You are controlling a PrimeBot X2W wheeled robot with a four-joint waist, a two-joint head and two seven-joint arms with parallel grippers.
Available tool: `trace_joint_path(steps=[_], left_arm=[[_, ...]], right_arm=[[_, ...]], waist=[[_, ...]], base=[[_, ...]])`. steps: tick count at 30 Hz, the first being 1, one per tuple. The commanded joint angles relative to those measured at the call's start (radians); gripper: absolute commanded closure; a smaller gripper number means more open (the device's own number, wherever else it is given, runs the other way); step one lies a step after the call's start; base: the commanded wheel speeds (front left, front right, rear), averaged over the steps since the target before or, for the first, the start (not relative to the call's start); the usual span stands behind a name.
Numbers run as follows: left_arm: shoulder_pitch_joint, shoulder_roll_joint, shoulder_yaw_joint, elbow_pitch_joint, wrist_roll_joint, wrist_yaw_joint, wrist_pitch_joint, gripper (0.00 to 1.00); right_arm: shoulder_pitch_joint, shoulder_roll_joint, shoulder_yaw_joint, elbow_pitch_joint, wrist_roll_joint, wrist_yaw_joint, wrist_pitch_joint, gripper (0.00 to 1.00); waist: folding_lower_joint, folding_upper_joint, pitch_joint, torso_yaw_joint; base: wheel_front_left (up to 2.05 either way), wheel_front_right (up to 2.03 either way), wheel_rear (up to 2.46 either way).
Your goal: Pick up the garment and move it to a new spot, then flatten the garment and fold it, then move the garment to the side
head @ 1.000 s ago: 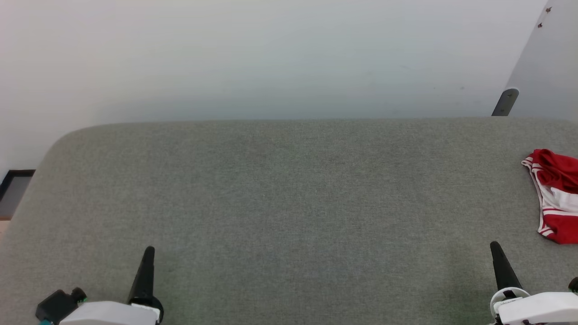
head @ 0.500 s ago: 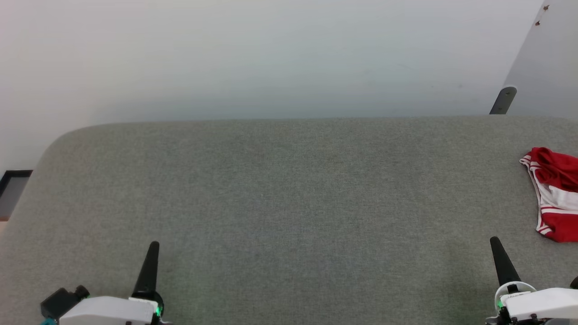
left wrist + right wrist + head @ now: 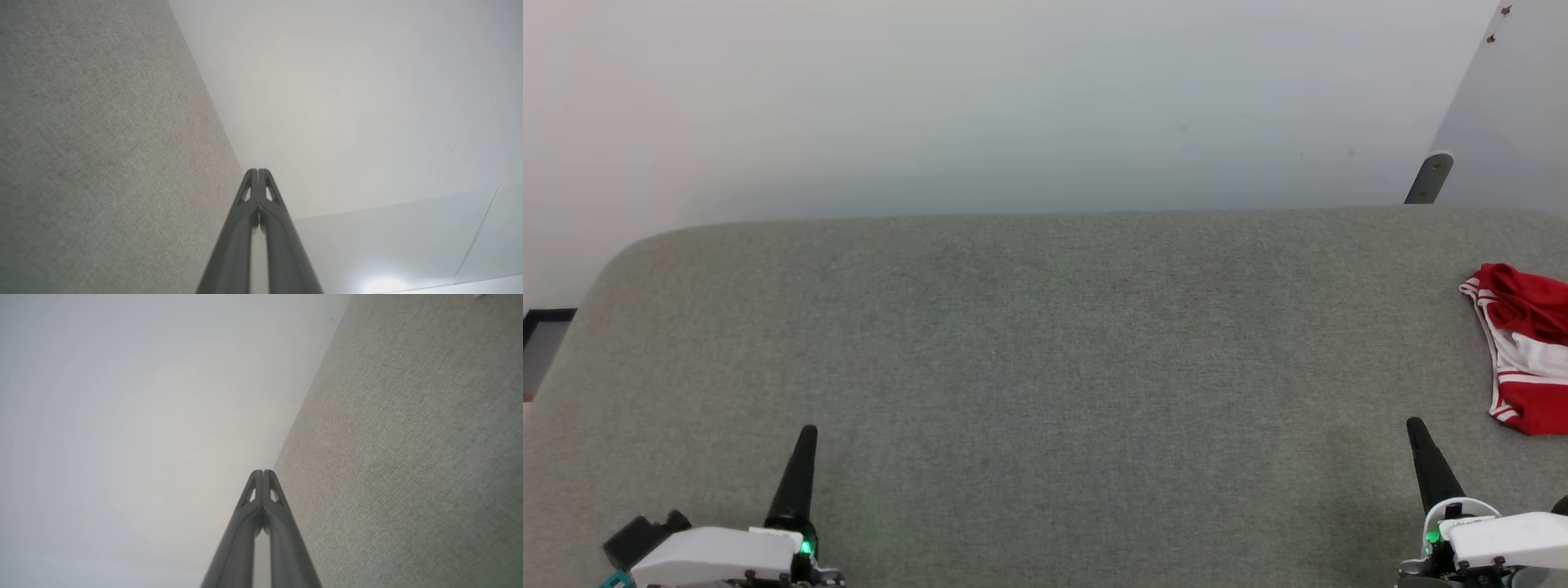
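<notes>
The garment [image 3: 1523, 351] lies at 3 o'clock in the head view, on the grey fabric surface [image 3: 1045, 367] and hard against the right border of that view, so part of it is cut off and its full extent cannot be told. The visible part is bunched: red folds at its 12 o'clock end, a white band across the middle and striped trim along the 9 o'clock edge. The left gripper [image 3: 805, 437] sits at 7 o'clock and the right gripper [image 3: 1417, 429] at 5 o'clock, both well apart from the garment. In each wrist view the two fingers meet at the tips with nothing between them. This layout fits either a garment waiting at the side for pickup or one already set aside after folding, and the rumpled red end leaves this unsettled. Hazards, as a judgement:

1. Any reach toward 1 o'clock from the right gripper works near the limit of the head view, so a grasp point on the hidden part would be chosen blind.
2. Narrow fingertips closing on bunched cloth may take only the top layer, and the rest would then trail and drag on the textured surface, undoing any folds.
3. The trim may snag on a fingertip.
4. Whether the surface edge is close to the garment cannot be told; if it is, a push could slide the cloth off.
</notes>
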Motion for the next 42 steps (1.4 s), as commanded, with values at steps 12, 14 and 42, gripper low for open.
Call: trace_joint_path(steps=[12, 14, 42], left_arm=[[-0.03, -0.016, 0.013, 0.001, -0.094, 0.0, 0.028, 1.0], [-0.033, -0.018, 0.014, 0.002, -0.107, 0.0, 0.032, 1.0], [-0.055, -0.045, 0.027, 0.011, -0.236, 0.0, 0.075, 1.0]], right_arm=[[-0.025, 0.01, -0.013, -0.007, 0.117, 0.0, 0.029, 1.0], [-0.026, 0.011, -0.014, -0.007, 0.134, 0.0, 0.033, 1.0], [-0.039, 0.026, -0.025, -0.006, 0.292, 0.0, 0.075, 1.0]], waist=[[0.0, -0.0001, 0.003, -0.005], [0.0, -0.0001, 0.004, -0.006], [0.0, -0.0001, 0.009, -0.016]], base=[[0.0, 0.0, 0.0], [0.0, 0.0, 0.0], [0.0, 0.0, 0.0]])
